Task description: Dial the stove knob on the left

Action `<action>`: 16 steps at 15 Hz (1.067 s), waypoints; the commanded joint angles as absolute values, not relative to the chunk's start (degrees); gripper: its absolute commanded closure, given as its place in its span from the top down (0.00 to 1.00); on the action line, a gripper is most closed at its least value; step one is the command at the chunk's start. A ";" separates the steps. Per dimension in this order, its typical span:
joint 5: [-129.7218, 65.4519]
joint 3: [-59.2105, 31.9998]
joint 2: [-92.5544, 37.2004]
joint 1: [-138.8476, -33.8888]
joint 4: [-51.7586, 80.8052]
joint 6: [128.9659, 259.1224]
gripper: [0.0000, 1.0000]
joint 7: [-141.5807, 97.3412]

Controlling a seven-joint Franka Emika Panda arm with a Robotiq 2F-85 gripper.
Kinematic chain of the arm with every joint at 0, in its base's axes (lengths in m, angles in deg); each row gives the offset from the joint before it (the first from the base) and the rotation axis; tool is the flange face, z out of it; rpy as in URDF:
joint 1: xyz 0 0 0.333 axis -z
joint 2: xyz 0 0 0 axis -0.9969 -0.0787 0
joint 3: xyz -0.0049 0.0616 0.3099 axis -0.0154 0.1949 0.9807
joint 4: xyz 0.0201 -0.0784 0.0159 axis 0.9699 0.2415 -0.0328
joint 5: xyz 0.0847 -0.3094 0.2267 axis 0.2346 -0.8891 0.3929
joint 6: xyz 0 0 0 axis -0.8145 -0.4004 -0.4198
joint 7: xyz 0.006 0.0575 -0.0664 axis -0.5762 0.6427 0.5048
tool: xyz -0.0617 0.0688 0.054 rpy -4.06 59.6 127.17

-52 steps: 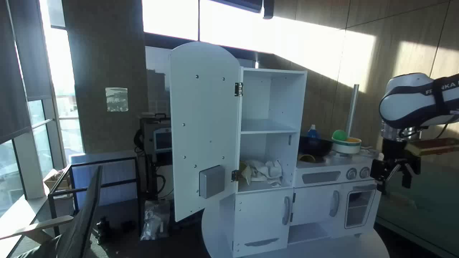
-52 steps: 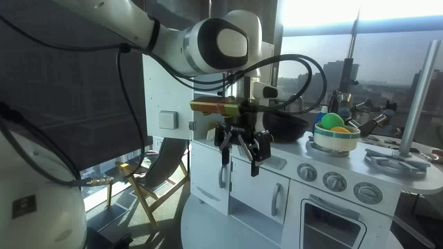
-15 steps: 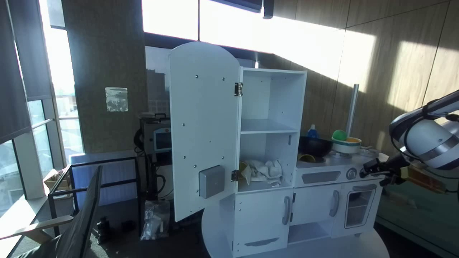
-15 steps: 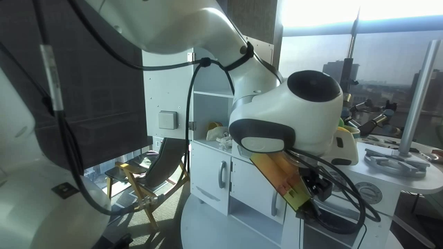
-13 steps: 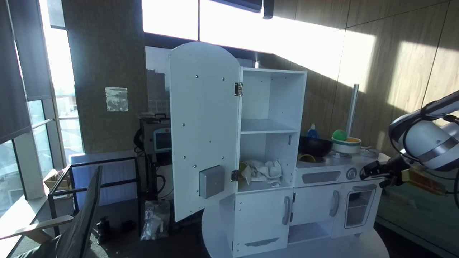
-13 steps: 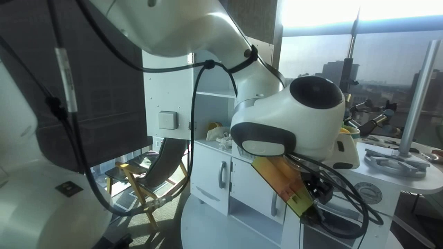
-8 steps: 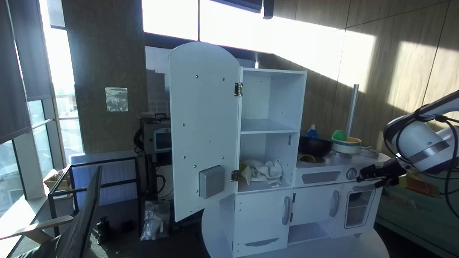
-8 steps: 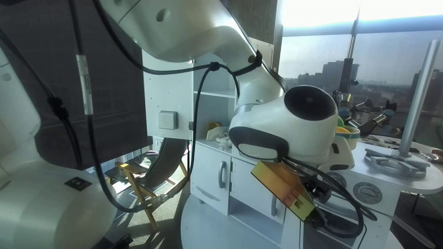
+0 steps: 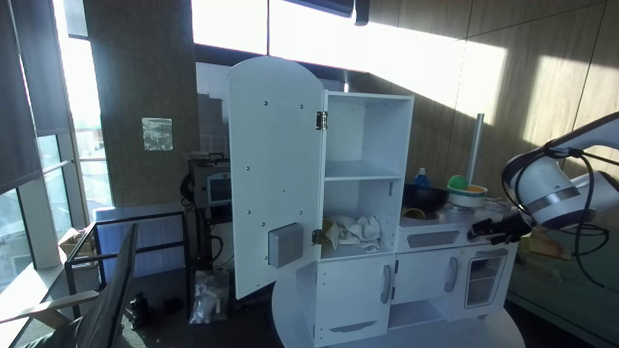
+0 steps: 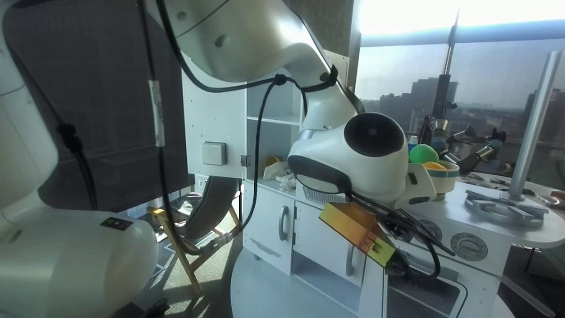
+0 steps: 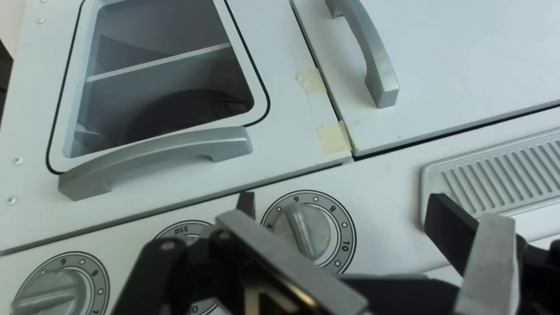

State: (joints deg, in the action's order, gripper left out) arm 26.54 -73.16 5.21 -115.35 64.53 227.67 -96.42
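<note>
Sunlit windows point(image 9: 83, 123) at the far left of a dim room in an exterior view, then a tall white cupboard point(image 9: 372, 133), then a low white toy stove point(image 9: 423, 275), and at the right a white robot arm point(image 9: 541, 188) with its jaws before the stove's front strip. Shown upside down in the wrist view, hence with the stove's left end at the picture's right. From the left there: a round, numbered, greyish dial point(image 11: 57, 286), a second greyish dial point(image 11: 181, 229) mostly covered, then a black-and-silver finger point(image 11: 288, 259). Next, partly overlapped by that finger, at the row's right end and so the likely target: a round, greyish, plastic-looking knob point(image 11: 311, 229) with a raised ridge, long axis near upright, leaning slightly left at the top. Farther right, a second black-and-silver finger point(image 11: 488, 258) and a slotted grey panel point(image 11: 494, 175). Spread wide at the jaws, gripping nothing. Between the two fingers in the picture, yet nearer the first: the knob. Cannot tell touching from overlap. Probably needed next: a shift toward the stove's right to centre on the ridge, running roughly across the closing line, then a twist.
</note>
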 commanded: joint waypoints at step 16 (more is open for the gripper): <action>46.18 -89.44 17.97 -131.06 58.70 225.44 1.00 -119.23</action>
State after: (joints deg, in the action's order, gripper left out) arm 40.96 -86.89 14.79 -126.21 61.07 220.05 -111.56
